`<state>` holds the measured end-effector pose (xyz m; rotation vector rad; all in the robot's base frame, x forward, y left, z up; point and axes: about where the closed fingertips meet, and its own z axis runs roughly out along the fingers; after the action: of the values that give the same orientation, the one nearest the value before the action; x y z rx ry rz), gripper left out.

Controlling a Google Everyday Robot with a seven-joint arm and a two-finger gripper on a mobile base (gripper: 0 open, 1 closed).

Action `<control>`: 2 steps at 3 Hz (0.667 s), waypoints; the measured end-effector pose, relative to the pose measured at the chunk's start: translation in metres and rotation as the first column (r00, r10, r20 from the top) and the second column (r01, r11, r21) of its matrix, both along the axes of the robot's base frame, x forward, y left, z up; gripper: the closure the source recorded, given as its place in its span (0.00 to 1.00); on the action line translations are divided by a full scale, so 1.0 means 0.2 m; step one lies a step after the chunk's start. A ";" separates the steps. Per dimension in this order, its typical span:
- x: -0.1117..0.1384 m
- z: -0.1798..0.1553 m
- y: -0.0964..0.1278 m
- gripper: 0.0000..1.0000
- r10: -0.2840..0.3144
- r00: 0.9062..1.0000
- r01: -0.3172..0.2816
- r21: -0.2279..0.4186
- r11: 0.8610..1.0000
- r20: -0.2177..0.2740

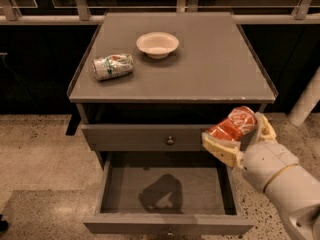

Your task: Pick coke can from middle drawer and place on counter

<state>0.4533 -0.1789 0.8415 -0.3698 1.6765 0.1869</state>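
Note:
My gripper (239, 134) is shut on the coke can (233, 124), a red can with white lettering, held tilted. It hangs at the right, above the open middle drawer (170, 190) and just below the front edge of the counter (210, 69). The drawer's grey floor holds only the arm's shadow. The closed grey drawer front (150, 138) with a round knob sits above it.
On the counter lie a green-and-white patterned can (113, 66) on its side at the left and a pale bowl (157, 44) near the back middle. A white post (305, 101) stands at the right. Speckled floor surrounds the cabinet.

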 end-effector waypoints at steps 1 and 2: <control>0.15 0.17 0.01 1.00 0.030 0.998 -0.030 0.007 1.000 0.054; 0.31 0.31 0.04 1.00 0.066 0.994 -0.067 0.019 0.998 0.084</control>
<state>0.5163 -0.1704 0.9034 -0.4120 1.5802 0.2361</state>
